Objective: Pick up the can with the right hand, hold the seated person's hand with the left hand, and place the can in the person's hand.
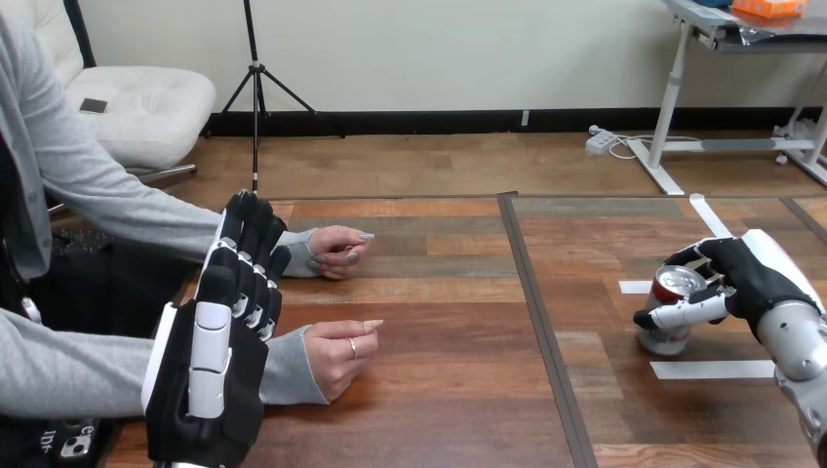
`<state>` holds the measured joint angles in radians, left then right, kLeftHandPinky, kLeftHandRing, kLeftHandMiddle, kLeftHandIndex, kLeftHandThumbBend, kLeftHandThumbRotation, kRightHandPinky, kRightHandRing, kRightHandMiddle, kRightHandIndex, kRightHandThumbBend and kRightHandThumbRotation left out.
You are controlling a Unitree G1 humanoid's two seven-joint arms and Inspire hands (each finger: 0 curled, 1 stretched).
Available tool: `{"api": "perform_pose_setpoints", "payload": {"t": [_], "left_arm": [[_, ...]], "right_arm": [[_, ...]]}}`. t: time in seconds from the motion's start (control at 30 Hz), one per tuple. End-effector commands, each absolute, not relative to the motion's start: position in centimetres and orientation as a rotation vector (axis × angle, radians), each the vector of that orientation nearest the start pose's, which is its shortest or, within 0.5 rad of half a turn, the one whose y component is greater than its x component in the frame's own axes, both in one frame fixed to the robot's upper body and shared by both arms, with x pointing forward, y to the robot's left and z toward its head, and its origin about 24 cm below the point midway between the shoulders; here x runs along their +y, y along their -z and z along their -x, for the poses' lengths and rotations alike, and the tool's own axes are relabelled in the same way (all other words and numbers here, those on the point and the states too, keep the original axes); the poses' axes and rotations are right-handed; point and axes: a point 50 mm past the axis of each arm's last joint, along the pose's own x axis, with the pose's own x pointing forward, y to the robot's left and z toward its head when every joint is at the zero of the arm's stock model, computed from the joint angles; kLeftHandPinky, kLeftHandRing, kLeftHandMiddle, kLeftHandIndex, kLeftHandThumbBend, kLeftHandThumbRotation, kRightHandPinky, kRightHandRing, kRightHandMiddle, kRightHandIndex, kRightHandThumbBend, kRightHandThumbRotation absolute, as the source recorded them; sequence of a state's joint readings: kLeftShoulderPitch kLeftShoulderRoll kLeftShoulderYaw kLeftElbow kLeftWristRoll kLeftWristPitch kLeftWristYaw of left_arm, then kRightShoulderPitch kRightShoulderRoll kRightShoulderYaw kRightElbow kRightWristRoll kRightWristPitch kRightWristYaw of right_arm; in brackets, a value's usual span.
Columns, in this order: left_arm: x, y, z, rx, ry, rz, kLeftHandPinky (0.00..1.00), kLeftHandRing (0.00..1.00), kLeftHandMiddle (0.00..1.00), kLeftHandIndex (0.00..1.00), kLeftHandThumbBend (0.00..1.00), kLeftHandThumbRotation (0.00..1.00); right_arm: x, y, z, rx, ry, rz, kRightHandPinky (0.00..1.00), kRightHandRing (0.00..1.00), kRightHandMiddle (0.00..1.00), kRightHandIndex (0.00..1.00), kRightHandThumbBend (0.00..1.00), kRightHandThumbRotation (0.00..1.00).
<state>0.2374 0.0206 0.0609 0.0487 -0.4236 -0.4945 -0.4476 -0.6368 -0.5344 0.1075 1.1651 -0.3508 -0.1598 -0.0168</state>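
The right hand [751, 278] curls thumb and fingers round the can [666, 336] standing on the table [439, 292]; far left of the can, the left hand [219, 351] holds nothing, fingers straight, beside the person's nearer hand [341, 356].

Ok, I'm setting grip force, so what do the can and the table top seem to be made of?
The can looks like thin metal, probably aluminium: shiny silver top, glossy printed wall. The table looks like wood planks or wood-look laminate, I cannot tell which: brown grain in strips, smooth with a faint sheen.
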Motion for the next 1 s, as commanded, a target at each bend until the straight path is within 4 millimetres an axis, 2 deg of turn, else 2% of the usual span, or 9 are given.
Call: {"api": "perform_pose_setpoints", "payload": {"t": [0.0,0.53,0.97], "left_arm": [[17.86,-4.52,-20.08,-0.396,0.18,0.266,1.0,1.0,1.0,0.99,0.67,0.84],[17.79,-4.62,-20.11,-0.387,0.188,0.259,1.0,1.0,1.0,0.99,0.67,0.83],[17.75,-4.64,-20.19,-0.394,0.182,0.258,1.0,1.0,1.0,0.99,0.68,0.83]], "right_arm": [[-29.63,-4.39,-33.79,0.318,0.112,0.852,0.43,0.49,0.54,0.6,0.91,0.0],[-29.54,-4.57,-33.78,0.274,0.137,0.835,0.38,0.45,0.5,0.54,0.87,0.0],[-29.54,-4.56,-33.72,0.252,0.159,0.842,0.36,0.43,0.48,0.49,0.8,0.0]]}}
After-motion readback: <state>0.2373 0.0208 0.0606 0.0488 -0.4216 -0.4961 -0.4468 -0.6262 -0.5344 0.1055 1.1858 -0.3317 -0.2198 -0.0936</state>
